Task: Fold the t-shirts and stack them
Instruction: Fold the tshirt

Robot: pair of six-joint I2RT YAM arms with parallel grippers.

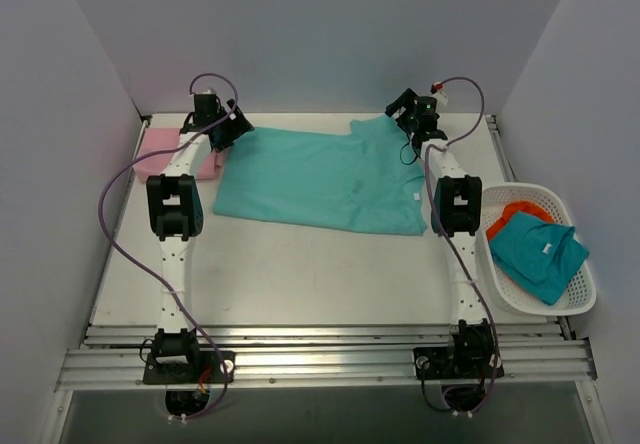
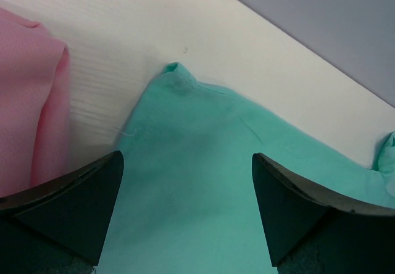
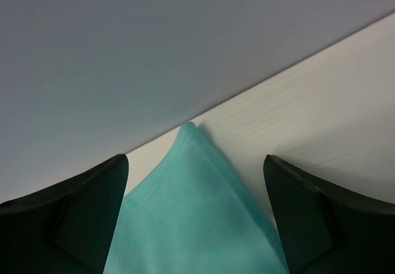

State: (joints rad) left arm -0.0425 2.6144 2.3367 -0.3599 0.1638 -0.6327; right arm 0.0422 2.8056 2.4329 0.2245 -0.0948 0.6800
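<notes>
A: Where's the turquoise t-shirt [image 1: 320, 179]?
B: Spread flat on the desk [image 1: 300, 274], centre toward 12 o'clock. Rough rectangle, long side running 9 to 3. A sleeve pokes out at its 1 o'clock corner, and there's a small white label [image 1: 415, 196] near its 4 o'clock corner.
A: And the pink t-shirt [image 1: 165, 149]?
B: 10 o'clock on the desk, a compact bundle, partly under the left arm [image 1: 176, 209]. Just beside the turquoise one's 9 o'clock edge. The left wrist view shows bare desk between them at the far end. Nearer in, can't tell if they touch.
A: State of the left fingers [image 1: 238, 130]?
B: Spread wide, gripping nothing. They sit over the turquoise shirt's 11 o'clock corner. In the wrist view cloth fills the gap and the corner tip is just ahead, slightly rumpled.
A: And the right fingers [image 1: 402, 112]?
B: Also released — wide apart, nothing clamped. Over the sleeve at the 1 o'clock corner, close to the back wall [image 1: 320, 34]. Wrist view: a pointed tip of turquoise cloth between the two, aimed at the wall.
A: Touching the cloth?
B: Can't tell for either side.
A: Anything else on the desk?
B: A white basket [image 1: 503, 276] at 3 to 4 o'clock, just right of the right arm [image 1: 457, 204]. A darker teal garment [image 1: 540, 254] with a white tag lies on top in it — something orange [image 1: 513, 210] shows under that at the far side.
</notes>
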